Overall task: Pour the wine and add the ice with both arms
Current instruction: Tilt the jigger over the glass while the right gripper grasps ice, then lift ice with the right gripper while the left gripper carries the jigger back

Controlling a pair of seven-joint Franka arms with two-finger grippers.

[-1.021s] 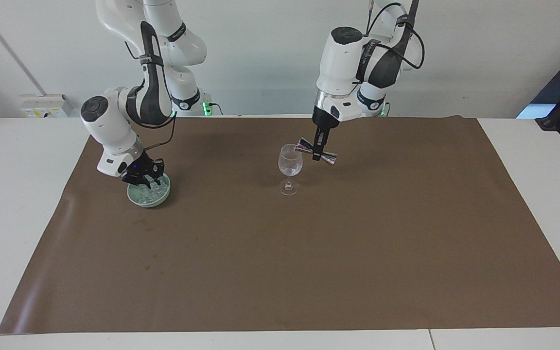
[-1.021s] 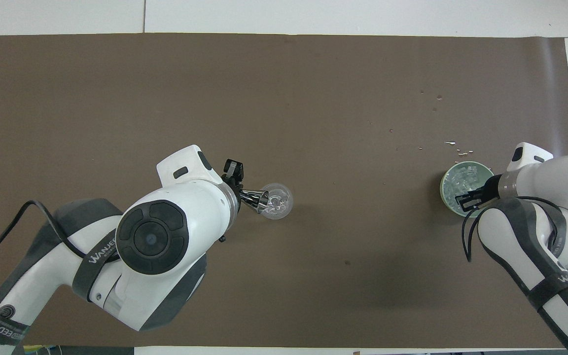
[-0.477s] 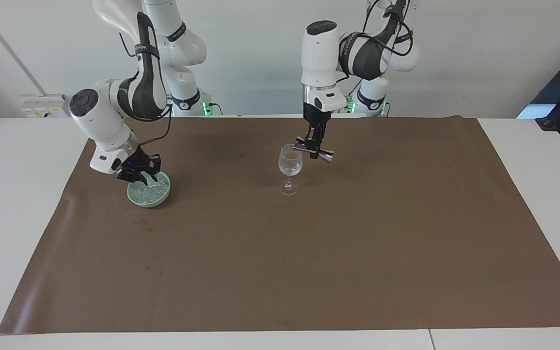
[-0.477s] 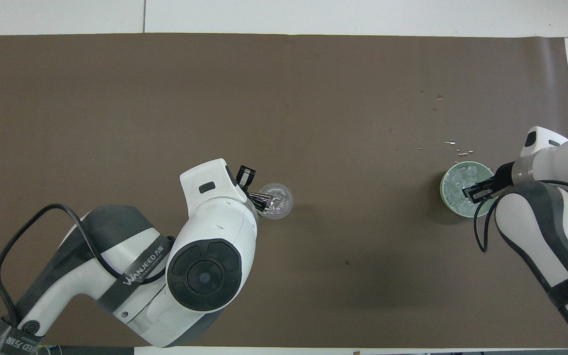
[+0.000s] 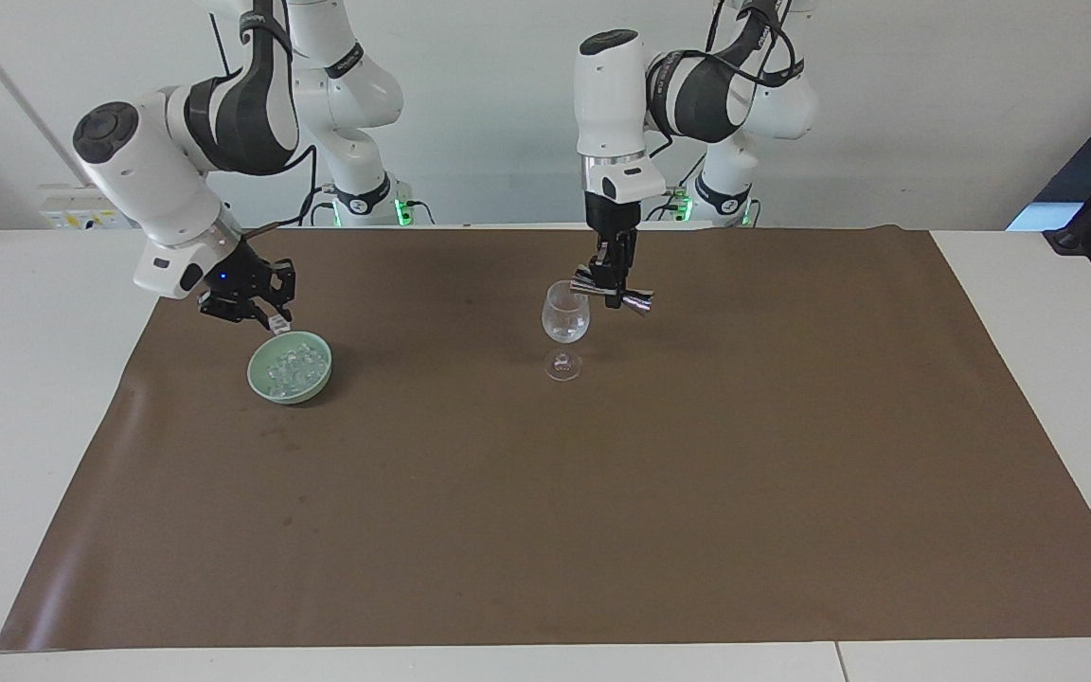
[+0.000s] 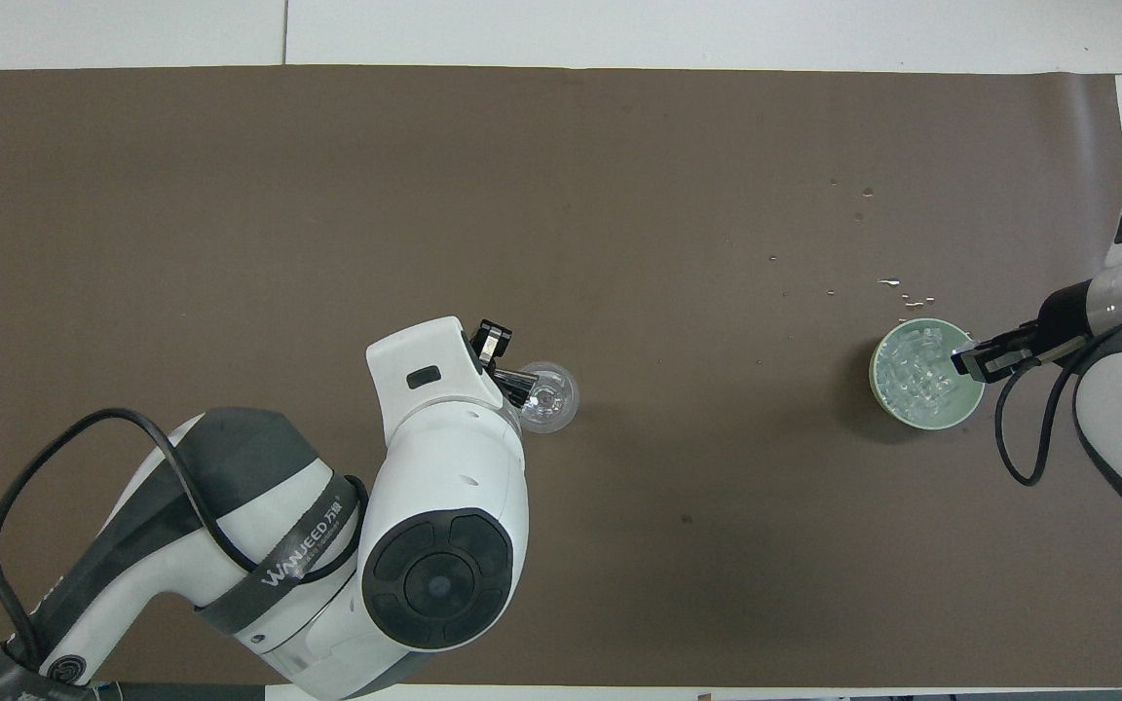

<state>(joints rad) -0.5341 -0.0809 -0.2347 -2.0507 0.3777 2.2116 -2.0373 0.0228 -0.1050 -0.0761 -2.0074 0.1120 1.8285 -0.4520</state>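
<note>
A clear stemmed glass (image 5: 565, 322) stands on the brown mat in the middle of the table. My left gripper (image 5: 614, 284) is shut on a small metal jigger (image 5: 635, 302), which lies almost level with one end over the glass's rim. A pale green bowl (image 5: 257, 379) holds several ice cubes (image 5: 292, 365) toward the right arm's end. My right gripper (image 5: 266, 317) hangs just above the bowl's rim, with a small whitish cube at its tips. In the overhead view the left gripper (image 6: 495, 349), jigger (image 6: 520, 378), glass (image 6: 553, 399), bowl (image 6: 878, 375) and right gripper (image 6: 970, 358) all show.
The brown mat (image 5: 602, 493) covers most of the white table. Small wet spots and droplets (image 6: 897, 284) lie on the mat just farther from the robots than the bowl.
My right gripper has lifted out of the bowl to above its rim, toward the right arm's end. My left arm's wrist has swung more upright, and the jigger has stayed at the glass's rim.
</note>
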